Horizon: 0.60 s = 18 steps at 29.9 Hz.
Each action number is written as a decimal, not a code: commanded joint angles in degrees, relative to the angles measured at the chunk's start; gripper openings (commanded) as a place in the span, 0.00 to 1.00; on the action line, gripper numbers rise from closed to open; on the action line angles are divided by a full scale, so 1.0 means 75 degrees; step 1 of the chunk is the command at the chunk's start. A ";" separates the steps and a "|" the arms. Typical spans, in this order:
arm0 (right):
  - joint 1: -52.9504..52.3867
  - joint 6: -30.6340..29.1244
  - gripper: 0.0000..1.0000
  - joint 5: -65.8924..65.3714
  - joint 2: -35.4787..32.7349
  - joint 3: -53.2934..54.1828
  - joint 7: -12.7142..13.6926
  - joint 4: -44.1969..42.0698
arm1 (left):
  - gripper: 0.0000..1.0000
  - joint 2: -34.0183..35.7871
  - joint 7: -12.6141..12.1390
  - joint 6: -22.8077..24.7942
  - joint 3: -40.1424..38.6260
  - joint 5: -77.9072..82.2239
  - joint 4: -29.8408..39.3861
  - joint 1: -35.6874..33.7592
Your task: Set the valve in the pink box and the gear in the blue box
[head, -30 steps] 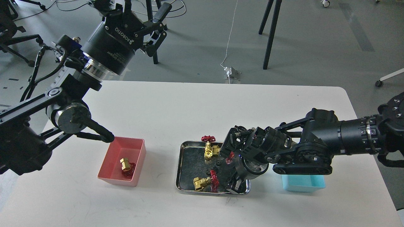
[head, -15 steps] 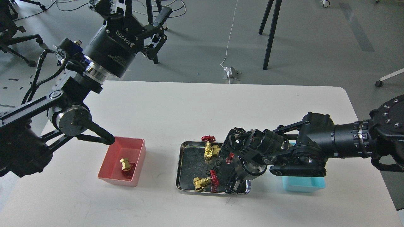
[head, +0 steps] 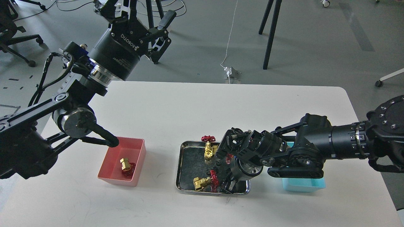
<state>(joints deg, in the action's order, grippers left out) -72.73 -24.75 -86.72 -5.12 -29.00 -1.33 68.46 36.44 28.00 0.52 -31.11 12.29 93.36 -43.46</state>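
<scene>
The pink box (head: pixel 109 160) stands at the front left with one brass valve (head: pixel 126 164) lying inside it. The steel tray (head: pixel 182 164) holds a valve (head: pixel 209 149) at its back and another valve (head: pixel 204 182) at its front. A further red handwheel (head: pixel 229 158) shows beside my right gripper. The black gears cannot be told apart from the dark tray floor. My right gripper (head: pixel 228 188) points down into the tray's front right corner; its dark fingers cannot be told apart. The blue box (head: pixel 303 184) is mostly hidden under my right arm. My left gripper (head: pixel 138 11) is open and empty, high above the table's back left.
The white table (head: pixel 176 107) ends just behind my left arm and at the right beyond the blue box. My left arm's elbow link (head: pixel 101 138) hangs over the pink box's back left corner. Stand legs and cables lie on the floor behind.
My right gripper has shifted a little to the left inside the tray. My left arm has sunk slightly and moved to the right. The valves have not moved.
</scene>
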 commanded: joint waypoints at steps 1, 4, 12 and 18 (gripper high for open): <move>0.0017 0.0007 0.48 -0.0004 0.0003 0.0000 -0.0022 -0.0011 | 0.84 -0.0007 0.0000 0.0001 -0.0001 0.0002 -0.0003 0.0006; 0.0041 0.0007 0.46 -0.0004 0.0003 0.0000 -0.0022 -0.0011 | 0.84 -0.0042 0.0000 0.0001 -0.0013 0.0002 -0.0003 0.0006; 0.0064 -0.0005 0.39 -0.0004 0.0015 -0.0012 -0.0022 -0.0022 | 0.84 -0.0065 0.0000 0.0001 -0.0001 0.0014 -0.0014 0.0018; 0.0064 -0.0017 0.31 -0.0004 0.0015 -0.0012 -0.0022 -0.0011 | 0.84 -0.0077 0.0000 0.0001 -0.0001 0.0014 -0.0026 0.0029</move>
<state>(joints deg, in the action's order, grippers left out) -72.26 -24.83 -86.79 -5.01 -29.09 -1.50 68.31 35.87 28.00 0.53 -31.13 12.39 93.17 -43.28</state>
